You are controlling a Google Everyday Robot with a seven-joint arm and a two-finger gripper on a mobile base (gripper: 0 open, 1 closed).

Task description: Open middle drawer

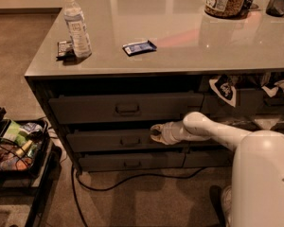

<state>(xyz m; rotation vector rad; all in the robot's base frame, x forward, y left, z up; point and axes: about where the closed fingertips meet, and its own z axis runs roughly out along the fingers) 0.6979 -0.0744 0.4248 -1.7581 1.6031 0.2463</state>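
The middle drawer [99, 142] sits low in the bench [180, 46] front. The end effector [156, 133] hovers at its face, at 3 o'clock from the loop handle [130, 141]; whether it is closed, I cannot tell. The drawer is probably rigid, fairly heavy and smooth-fronted, so the central handle is the place to take hold.
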